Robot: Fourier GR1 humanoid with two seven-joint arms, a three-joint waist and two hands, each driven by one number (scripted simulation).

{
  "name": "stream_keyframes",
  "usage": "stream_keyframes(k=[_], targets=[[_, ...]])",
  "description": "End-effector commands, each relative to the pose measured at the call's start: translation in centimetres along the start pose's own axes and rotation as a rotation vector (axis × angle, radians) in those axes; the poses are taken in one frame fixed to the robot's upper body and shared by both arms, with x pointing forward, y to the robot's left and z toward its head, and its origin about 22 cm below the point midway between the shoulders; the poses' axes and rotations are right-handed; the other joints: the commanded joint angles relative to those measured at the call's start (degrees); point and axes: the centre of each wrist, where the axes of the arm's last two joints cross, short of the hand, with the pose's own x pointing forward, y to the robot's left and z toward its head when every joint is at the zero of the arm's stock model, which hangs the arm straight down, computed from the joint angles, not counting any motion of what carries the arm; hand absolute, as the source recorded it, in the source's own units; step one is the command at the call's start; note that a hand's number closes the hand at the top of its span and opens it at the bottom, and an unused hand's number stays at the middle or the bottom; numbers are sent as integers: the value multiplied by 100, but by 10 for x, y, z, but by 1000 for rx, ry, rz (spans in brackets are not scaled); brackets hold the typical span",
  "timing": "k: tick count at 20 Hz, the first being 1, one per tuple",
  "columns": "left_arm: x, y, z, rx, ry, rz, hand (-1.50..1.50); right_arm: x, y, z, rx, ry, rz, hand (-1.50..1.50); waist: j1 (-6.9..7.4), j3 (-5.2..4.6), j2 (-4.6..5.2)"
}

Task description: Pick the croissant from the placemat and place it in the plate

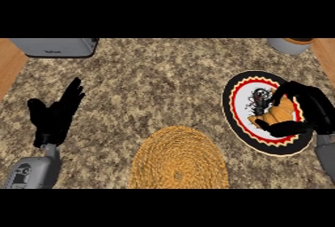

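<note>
Head view, task nearly done: my right hand [307,111], fingers curled round the croissant [278,116], holds it over the plate [239,117] at right of frame, release remaining; placemat [178,159] at lower centre bare; left hand [56,116] open, resting at left.

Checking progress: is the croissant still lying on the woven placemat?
No: the croissant is over the plate, in the right robot hand, and the placemat is bare.

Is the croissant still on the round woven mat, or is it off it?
Off. The croissant is over the plate, with the right hand curled round it. The placemat has nothing on it.
</note>
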Motion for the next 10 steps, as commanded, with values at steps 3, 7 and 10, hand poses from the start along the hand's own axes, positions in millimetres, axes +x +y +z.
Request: stream_keyframes(k=[3, 7, 10], targets=[[-13, 11, -1, -13, -1, -4, 0, -32, 20, -16, 174, 102, -130, -150, 32, 0, 14], [-7, -5, -11, 3, -6, -4, 0, -57, 11, -22, 200, -24, -162, -150, -7, 2, 10], [-5, 2, 3, 4, -9, -6, 0, -53, 12, -29, 80, -98, -177, -150, -2, 3, -7]])
